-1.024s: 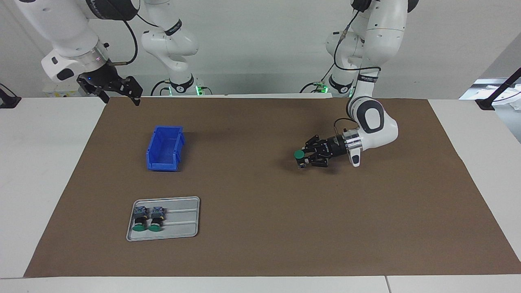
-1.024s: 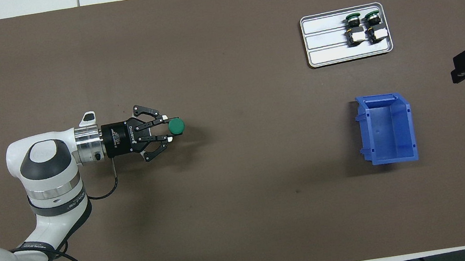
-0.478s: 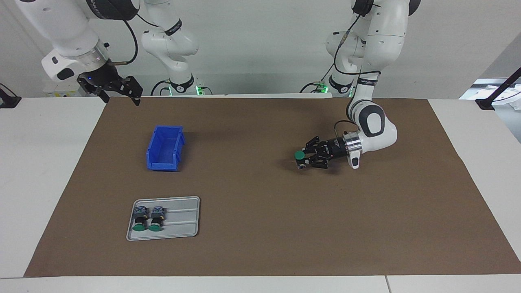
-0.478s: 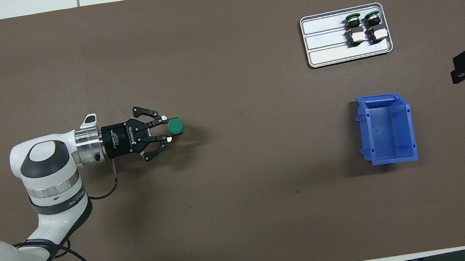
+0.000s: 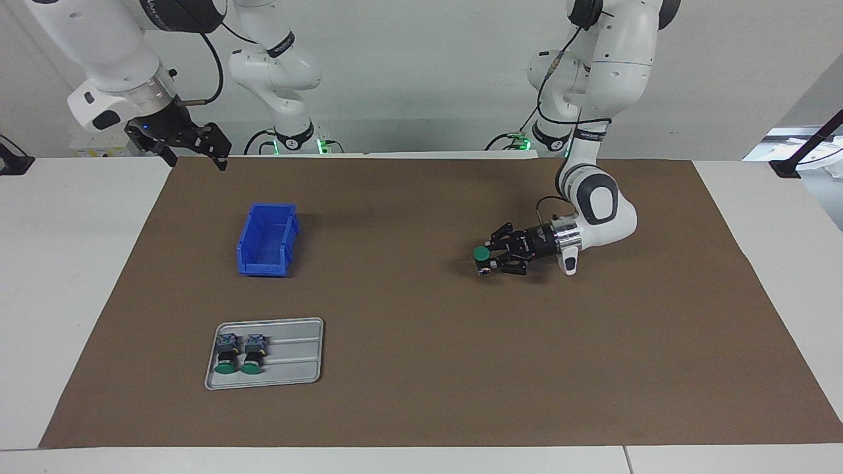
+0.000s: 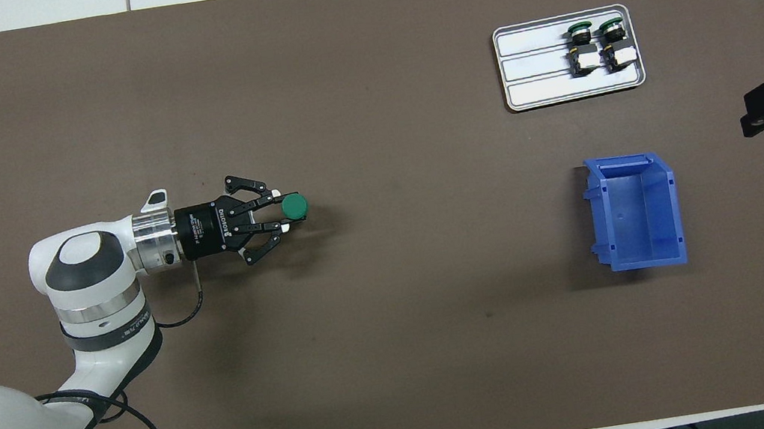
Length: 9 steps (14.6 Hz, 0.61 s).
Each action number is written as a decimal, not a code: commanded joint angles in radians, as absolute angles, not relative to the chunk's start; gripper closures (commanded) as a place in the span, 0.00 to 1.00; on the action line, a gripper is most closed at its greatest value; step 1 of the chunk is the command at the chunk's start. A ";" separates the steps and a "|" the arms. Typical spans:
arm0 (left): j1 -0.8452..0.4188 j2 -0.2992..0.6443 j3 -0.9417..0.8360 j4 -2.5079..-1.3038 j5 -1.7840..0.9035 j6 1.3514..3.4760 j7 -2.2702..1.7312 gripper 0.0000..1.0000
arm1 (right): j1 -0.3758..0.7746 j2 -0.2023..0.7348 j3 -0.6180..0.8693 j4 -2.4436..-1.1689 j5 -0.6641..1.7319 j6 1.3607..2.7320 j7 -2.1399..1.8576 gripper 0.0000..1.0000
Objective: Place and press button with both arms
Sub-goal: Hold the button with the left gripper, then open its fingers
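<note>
My left gripper (image 5: 490,259) (image 6: 280,218) lies level, low over the brown mat, and is shut on the button (image 5: 482,253) (image 6: 293,206). The button's round green cap faces up and its body hangs down between the fingertips. I cannot tell whether its underside touches the mat. My right gripper (image 5: 197,157) (image 6: 749,114) waits open and holds nothing, raised over the mat's edge at the right arm's end of the table.
A grey tray (image 5: 296,355) (image 6: 533,63) farther from the robots holds two more green-capped buttons (image 5: 227,355) (image 6: 582,48) lying side by side. A blue bin (image 5: 267,240) (image 6: 635,211) stands nearer to the robots than the tray. The brown mat (image 5: 421,368) covers the table.
My left gripper, with the button in it, has crept a little toward the middle of the table and sunk slightly. The right arm has not moved.
</note>
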<state>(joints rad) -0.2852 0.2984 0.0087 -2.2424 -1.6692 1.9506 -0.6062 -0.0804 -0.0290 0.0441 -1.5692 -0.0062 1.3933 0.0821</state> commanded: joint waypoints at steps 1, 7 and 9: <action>-0.314 0.296 0.012 -2.252 -1.715 1.985 -0.588 1.00 | -0.089 -0.038 0.046 -1.583 0.014 1.399 0.057 0.01; -0.328 0.298 0.012 -2.253 -1.717 2.011 -0.588 1.00 | -0.089 -0.038 0.046 -1.583 0.014 1.399 0.057 0.01; -0.336 0.298 0.012 -2.255 -1.717 2.031 -0.588 1.00 | -0.089 -0.038 0.046 -1.583 0.014 1.399 0.057 0.01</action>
<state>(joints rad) -0.3146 0.3019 0.0078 -2.2425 -1.6905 2.0017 -0.6060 -0.0804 -0.0290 0.0441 -1.5692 -0.0062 1.3933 0.0821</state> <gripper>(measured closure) 0.674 0.009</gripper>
